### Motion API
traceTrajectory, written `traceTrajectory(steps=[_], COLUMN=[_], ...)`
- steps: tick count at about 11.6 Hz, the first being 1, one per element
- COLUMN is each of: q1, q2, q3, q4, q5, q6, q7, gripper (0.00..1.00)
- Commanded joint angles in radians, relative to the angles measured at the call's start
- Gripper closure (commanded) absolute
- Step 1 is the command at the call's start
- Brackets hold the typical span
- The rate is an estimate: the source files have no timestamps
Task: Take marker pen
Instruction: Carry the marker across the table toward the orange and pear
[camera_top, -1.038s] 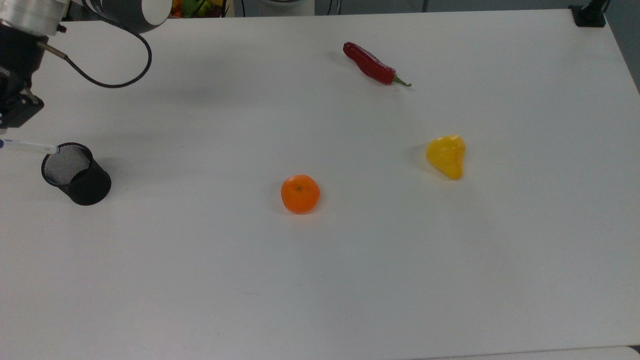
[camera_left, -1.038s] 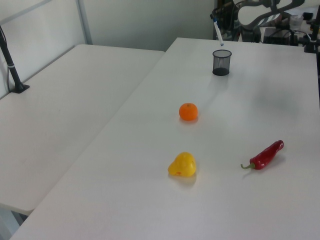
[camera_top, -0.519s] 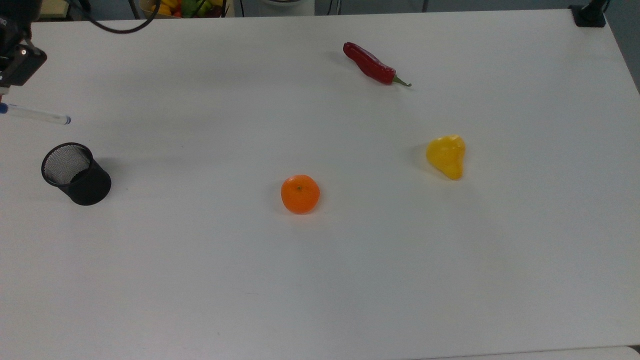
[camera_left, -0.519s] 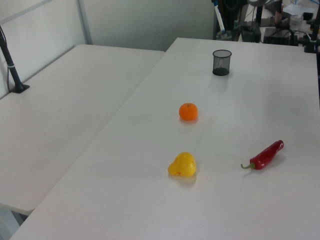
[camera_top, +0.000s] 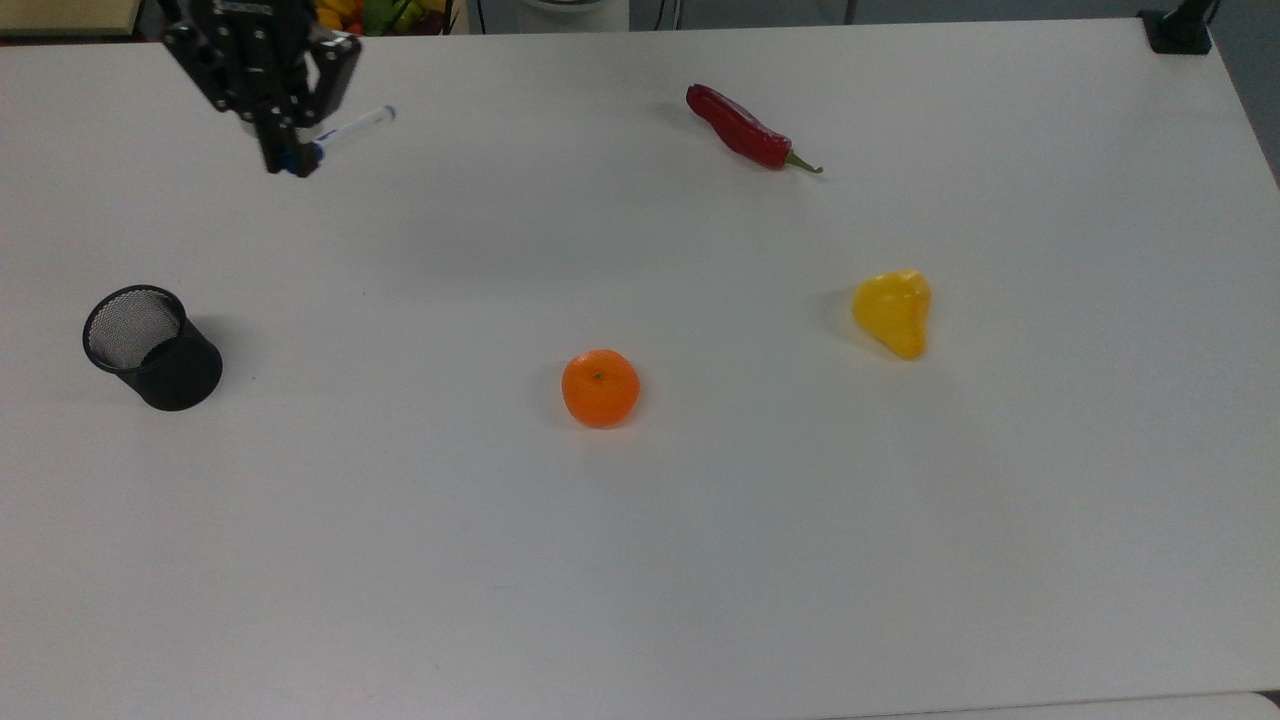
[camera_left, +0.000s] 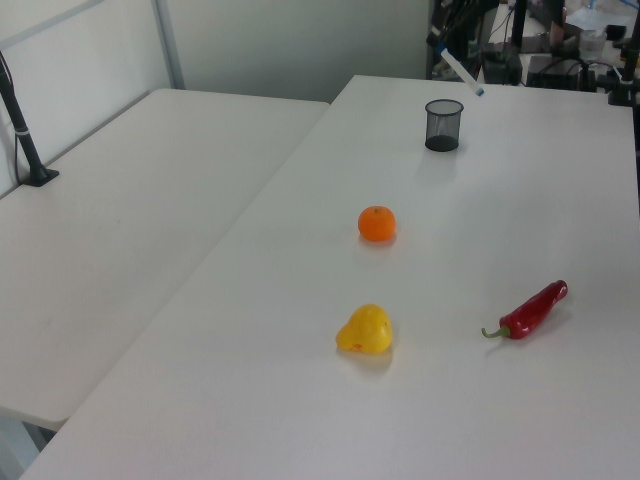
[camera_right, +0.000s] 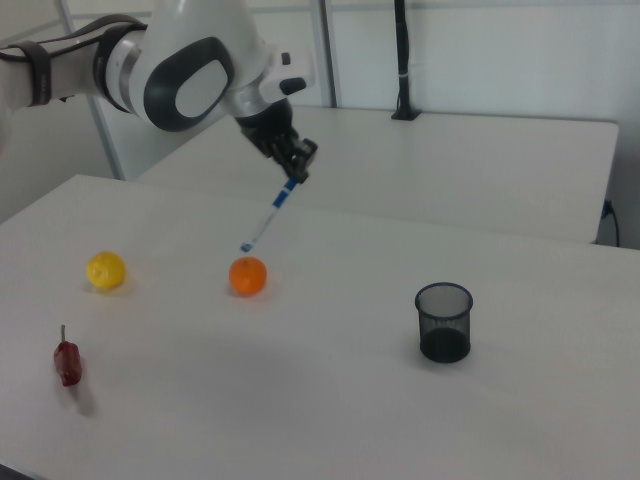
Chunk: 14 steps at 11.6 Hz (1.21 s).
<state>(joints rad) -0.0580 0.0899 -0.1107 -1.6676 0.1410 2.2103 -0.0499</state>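
My gripper (camera_top: 290, 158) is shut on the blue-capped end of the marker pen (camera_top: 352, 129), a slim white barrel with blue print. It holds the pen in the air near the far left of the table in the top view. In the right view the marker pen (camera_right: 267, 216) hangs tilted below the gripper (camera_right: 297, 172), its free end pointing down toward the orange. The left view has the marker pen (camera_left: 461, 73) slanting above and behind the black mesh cup (camera_left: 443, 123), with the gripper (camera_left: 438, 45) at its upper end.
The black mesh cup (camera_top: 150, 346) stands on the white table (camera_top: 640, 560) at the top view's left. An orange (camera_top: 600, 388) lies mid-table, a yellow fruit (camera_top: 893, 312) to its right, and a red chili (camera_top: 745, 128) at the back.
The gripper carried the marker pen from just over the mesh cup's rim toward the table's far side and to the top view's right. The pen is now more slanted in the left view.
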Motion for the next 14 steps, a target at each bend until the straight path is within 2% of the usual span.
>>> traceTrajectory(steps=[1,4,7,9,11,14], q1=[0.044,0.061,0.079,0.11,0.139,0.15], q2=[-0.024,0.011,0.079,0.117,0.161,0.203], q3=[0.055,0.164,0.232,0.238,0.252,0.275], q4=[-0.043,-0.087,-0.115,-0.119,-0.136,-0.164], q5=[0.02,0.02,0.017,0.015,0.015,0.003], q6=[-0.197,-0.273,-0.256,-0.245,-0.167,-0.087], q7=[0.001,0.002,0.054,0.065,0.09,0.105], gripper=[1.0,1.0,1.0,1.0,1.0,1.0])
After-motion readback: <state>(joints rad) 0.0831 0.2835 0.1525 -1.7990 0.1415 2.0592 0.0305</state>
